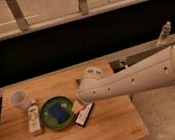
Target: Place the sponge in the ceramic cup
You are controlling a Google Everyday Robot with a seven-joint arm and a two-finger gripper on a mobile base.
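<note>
Gripper mid-frame, spread wide, holding nothing. Blue sponge on green plate, lower left. White cup farther left, apart.

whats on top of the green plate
The blue sponge lies on the green plate, hiding the plate's middle beneath it. The pincer hangs beside the plate, at the arm's end.
</note>
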